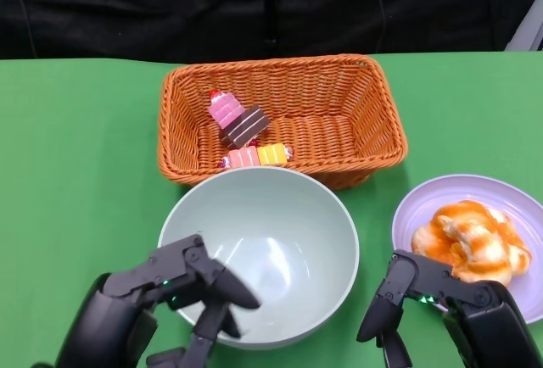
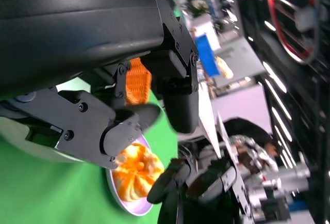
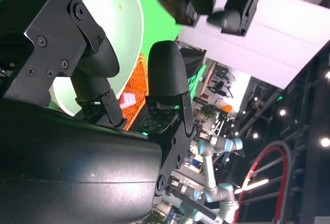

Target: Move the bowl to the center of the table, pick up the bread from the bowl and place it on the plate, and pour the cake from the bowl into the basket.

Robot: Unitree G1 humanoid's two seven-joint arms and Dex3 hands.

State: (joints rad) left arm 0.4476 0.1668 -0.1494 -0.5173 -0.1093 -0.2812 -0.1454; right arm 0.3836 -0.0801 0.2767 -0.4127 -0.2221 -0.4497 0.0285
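The left hand (image 1: 182, 287) sits at the near-left rim of the bowl (image 1: 280, 241), its black fingers in the air above the edge. It is clear of the rim, holding nothing. The right hand (image 1: 416, 300) hangs just right of the bowl and near the plate (image 1: 424, 203), fingers spread and bent downward, holding nothing.

The bowl is a smooth, pale green, round shell with a glossy inside, standing upright on the green tabletop (image 1: 76, 147) about midway across it. It looks empty. Directly beyond it, almost touching its far rim, lies the basket (image 1: 373, 122): orange woven wicker, rectangular, its long axis running left to right. The cake pieces (image 1: 242, 135) rest inside toward its left end: small blocks in pink, brown and yellow, matte and hard-edged. The bread (image 1: 471, 241) is a lumpy, orange-glazed roll lying on the smooth lilac plate at the right, just beyond the right hand.

Judging by how things lie, bread and cake are already in place, so little seems left except drawing the hands back. The relation that matters is the left hand above the bowl's near rim: withdrawing means drawing the fingers back toward the near-left without tipping the light bowl.
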